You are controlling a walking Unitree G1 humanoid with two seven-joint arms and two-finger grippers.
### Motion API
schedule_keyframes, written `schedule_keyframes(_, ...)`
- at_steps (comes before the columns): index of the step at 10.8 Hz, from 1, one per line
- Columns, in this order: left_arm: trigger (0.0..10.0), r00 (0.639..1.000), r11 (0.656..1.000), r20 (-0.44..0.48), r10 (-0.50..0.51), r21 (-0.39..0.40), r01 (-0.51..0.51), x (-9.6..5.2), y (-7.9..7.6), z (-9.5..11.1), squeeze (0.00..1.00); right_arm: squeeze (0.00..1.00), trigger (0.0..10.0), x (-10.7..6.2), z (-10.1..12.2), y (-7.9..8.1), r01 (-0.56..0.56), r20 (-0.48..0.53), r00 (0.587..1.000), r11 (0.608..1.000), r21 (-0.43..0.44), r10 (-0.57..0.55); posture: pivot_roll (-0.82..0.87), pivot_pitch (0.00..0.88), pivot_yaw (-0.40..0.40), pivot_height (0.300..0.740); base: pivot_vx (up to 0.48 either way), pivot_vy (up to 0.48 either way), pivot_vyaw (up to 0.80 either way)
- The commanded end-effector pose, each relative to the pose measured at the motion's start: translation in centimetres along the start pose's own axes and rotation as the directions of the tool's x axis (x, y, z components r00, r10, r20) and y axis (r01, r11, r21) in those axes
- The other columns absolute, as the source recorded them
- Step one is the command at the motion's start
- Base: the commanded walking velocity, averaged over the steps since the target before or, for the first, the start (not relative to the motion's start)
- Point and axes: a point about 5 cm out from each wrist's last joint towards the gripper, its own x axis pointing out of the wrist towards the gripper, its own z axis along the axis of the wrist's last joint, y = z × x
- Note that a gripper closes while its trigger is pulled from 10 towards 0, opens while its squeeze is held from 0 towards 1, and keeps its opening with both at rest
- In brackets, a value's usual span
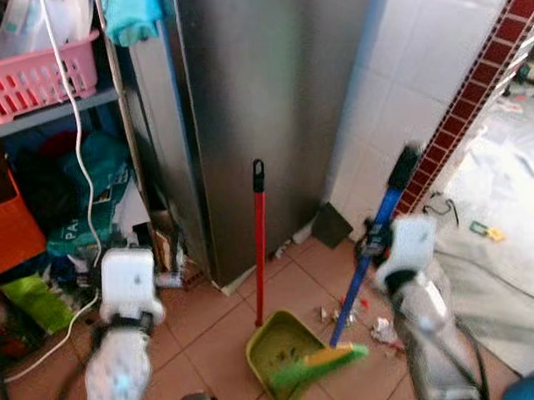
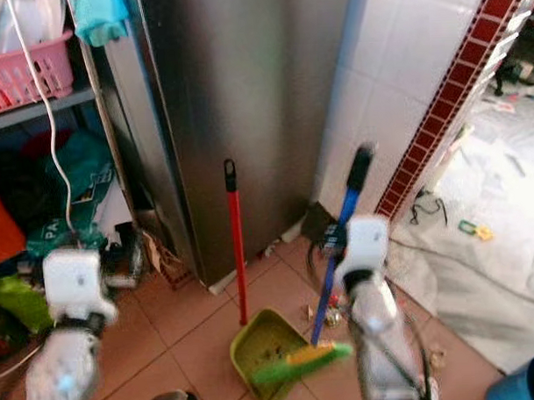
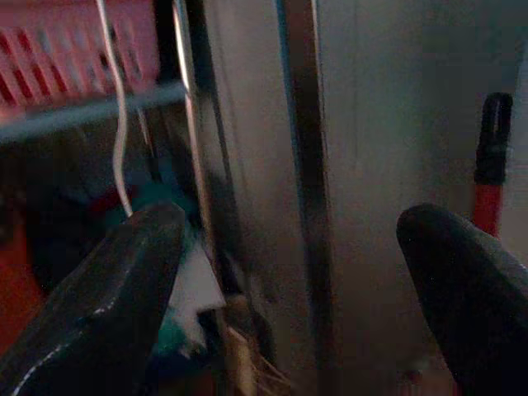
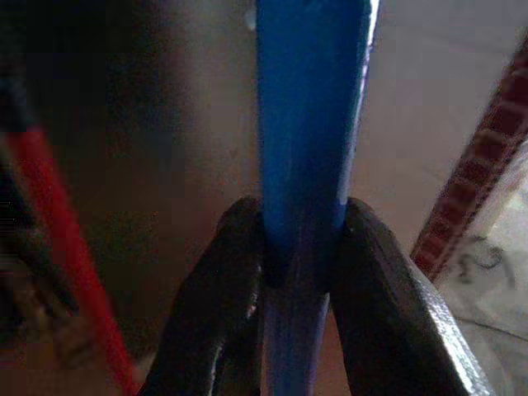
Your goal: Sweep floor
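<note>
The right pincer [image 4: 297, 247] is squeezing the blue broom stick [image 1: 361, 265] tight between its two black fingers [image 4: 223, 305]. The stick is leaning, with its black top end [image 1: 404, 167] up near the white tiled wall [image 1: 420, 63] and its green and yellow brush [image 1: 321, 363] down low, toward the robot's left. So the brush is lying down and to the left of the pincer, right at the mouth of the green dustpan [image 1: 277, 349].

The dustpan is sitting on the tiled floor [image 1: 201, 325] with its red handle [image 1: 260, 244] standing almost straight up in front of the big grey fridge [image 1: 264, 103]. Some small bits of rubbish [image 1: 377, 323] are lying on the floor just to the right of the brush, near the blue stick. I think the broom needs to pull those bits toward the pan.

The left pincer [image 3: 289, 289] is wide open and holding nothing. It is pointing at the fridge edge, and the red handle is off to its side. The left arm is the nearer one to that handle.

The brush looks blurry.
</note>
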Motion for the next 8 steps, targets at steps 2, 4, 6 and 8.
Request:
schedule_keyframes(2, 10.0, 0.993, 0.989, 0.020, -0.119, -0.085, 0.120, 1.7, -1.2, 1.2, 0.00, 0.00, 0.0, 1.8, 2.9, -0.6, 0.028, 0.101, 0.994, 1.000, -0.002, -0.028, -0.03, 0.000, -0.028, 0.740, 0.000, 0.000, 0.00)
schedule_keyframes(4, 10.0, 0.981, 0.988, -0.121, -0.149, -0.058, 0.143, 0.5, -1.8, -0.9, 0.00, 0.00, 0.0, 0.7, 1.0, -0.6, 0.058, 0.021, 0.998, 0.998, -0.006, -0.057, -0.02, 0.000, -0.048, 0.740, 0.000, 0.000, 0.00)
schedule_keyframes(6, 10.0, 0.972, 0.975, -0.095, -0.213, -0.087, 0.205, -0.3, -2.3, -0.3, 0.00, 0.00, 0.0, 1.0, 1.8, -0.3, 0.009, 0.057, 0.998, 1.000, -0.013, -0.008, 0.00, 0.000, -0.051, 0.740, 0.000, 0.000, 0.00)
schedule_keyframes(8, 10.0, 0.974, 0.976, -0.091, -0.208, -0.091, 0.200, 0.3, -2.0, 0.2, 0.00, 0.00, 0.0, 1.9, 2.2, -0.9, 0.053, 0.073, 0.996, 0.998, -0.018, -0.051, 0.00, 0.000, -0.037, 0.740, 0.000, 0.000, 0.00)
